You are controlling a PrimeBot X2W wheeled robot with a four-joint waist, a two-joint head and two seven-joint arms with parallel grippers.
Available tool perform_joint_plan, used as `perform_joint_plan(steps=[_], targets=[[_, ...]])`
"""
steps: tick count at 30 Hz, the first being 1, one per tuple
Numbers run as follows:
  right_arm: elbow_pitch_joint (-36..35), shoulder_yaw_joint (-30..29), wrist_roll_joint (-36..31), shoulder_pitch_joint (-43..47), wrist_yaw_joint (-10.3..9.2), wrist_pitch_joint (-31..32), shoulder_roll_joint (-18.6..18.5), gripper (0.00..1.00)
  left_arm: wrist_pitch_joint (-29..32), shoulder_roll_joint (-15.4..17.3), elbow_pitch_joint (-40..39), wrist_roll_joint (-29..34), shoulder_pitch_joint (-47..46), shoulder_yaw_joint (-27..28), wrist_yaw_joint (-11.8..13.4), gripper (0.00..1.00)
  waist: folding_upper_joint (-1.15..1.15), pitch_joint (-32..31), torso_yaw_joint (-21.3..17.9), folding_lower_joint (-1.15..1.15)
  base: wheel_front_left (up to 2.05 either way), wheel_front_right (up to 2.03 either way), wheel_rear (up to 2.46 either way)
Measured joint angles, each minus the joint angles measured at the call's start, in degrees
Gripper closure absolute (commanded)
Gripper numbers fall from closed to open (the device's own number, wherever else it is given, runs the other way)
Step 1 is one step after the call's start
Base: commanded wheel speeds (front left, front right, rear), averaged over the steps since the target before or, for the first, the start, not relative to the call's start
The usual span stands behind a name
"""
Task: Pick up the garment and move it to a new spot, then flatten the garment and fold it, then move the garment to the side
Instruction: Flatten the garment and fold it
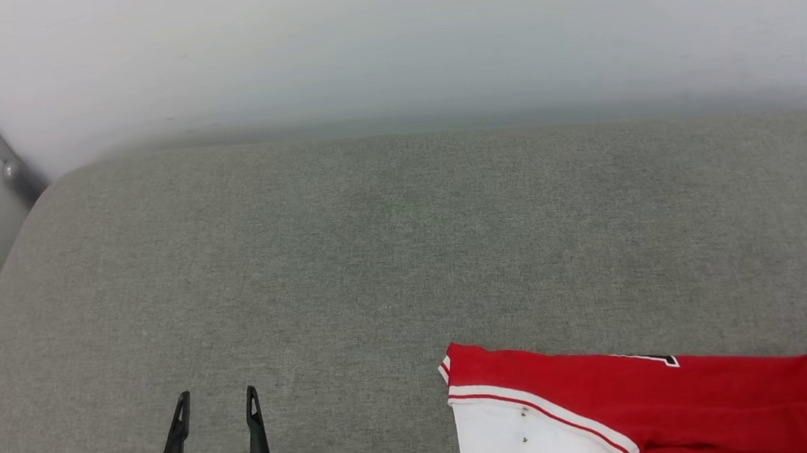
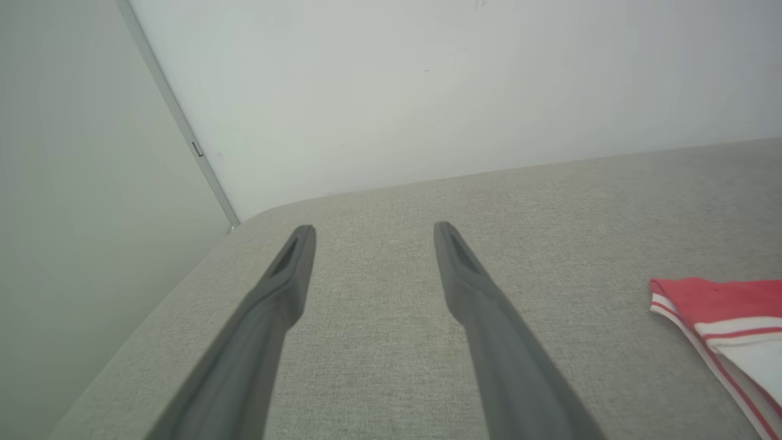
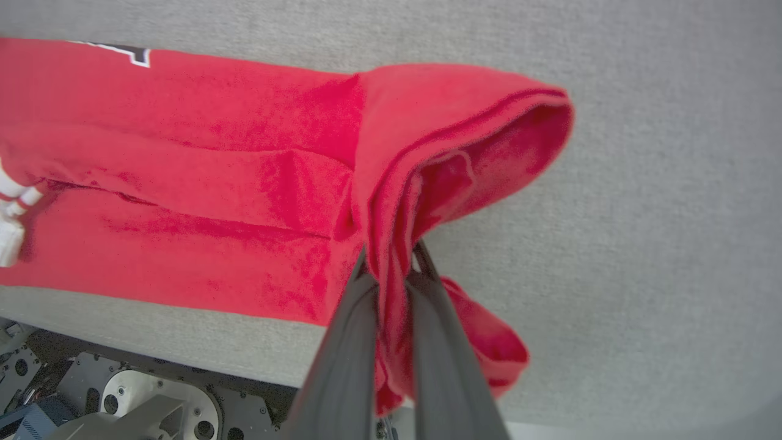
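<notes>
- At the grey cushion's [image 1: 303, 267] near edge, my right jaws clamp the garment's [image 3: 183, 153] bunched end.
- Its length runs toward my left jaws, spread empty.

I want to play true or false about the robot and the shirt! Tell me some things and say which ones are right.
1. The right gripper pinches the garment. True.
2. The left gripper is shut. False: it is wide open and holds nothing.
3. The garment is blue. False: it is red with a white sleeve.
4. The garment lies on a grey cushion. True.
</notes>
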Motion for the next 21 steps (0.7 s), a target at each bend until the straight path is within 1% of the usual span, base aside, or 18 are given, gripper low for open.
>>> perform_joint_plan(steps=[3, 7, 11, 13, 16, 21], targets=[[-7.0, 2.1, 0.6, 0.2, 0.00, 1.3, 0.9, 1.00, 0.0, -0.6, 0.1, 0.4, 0.4, 0.7, -0.9, 0.00, 0.00, 0.1, -0.1, 0.00, 0.00, 0.00, 0.00], [-15.7, 6.3, 0.0, -0.4, 0.00, 2.9, 1.7, 1.00, 0.0, -1.4, 0.2, 1.0, 0.5, 1.4, -1.8, 0.00, 0.00, 0.6, -0.2, 0.00, 0.00, 0.00, 0.00], [-20.8, 12.4, -1.3, -4.1, 0.00, 4.6, 3.3, 1.00, 0.0, -2.1, 0.5, 1.5, 0.0, 1.8, -2.5, 0.00, 0.00, 1.4, 0.0, 0.00, 0.00, 0.00, 0.00], [-22.0, 16.3, -1.8, -7.2, 0.00, 5.4, 4.5, 1.00, 0.0, -2.6, 0.6, 1.7, -0.4, 2.0, -2.9, 0.00, 0.00, 1.9, 0.2, 0.00, 0.00, 0.00, 0.00], [-21.9, 22.6, -2.0, -12.2, 0.00, 6.1, 5.9, 1.00, 0.0, -3.3, 0.9, 2.0, -1.0, 2.0, -3.4, 0.00, 0.00, 2.7, 0.5, 0.00, 0.00, 0.00, 0.00], [-17.9, 33.2, -2.6, -20.8, 0.00, 5.4, 9.1, 1.00, 0.0, -4.1, 1.3, 2.6, -2.6, 1.9, -4.4, 0.00, 0.00, 4.0, 1.5, 0.00, 0.00, 0.00, 0.00]])
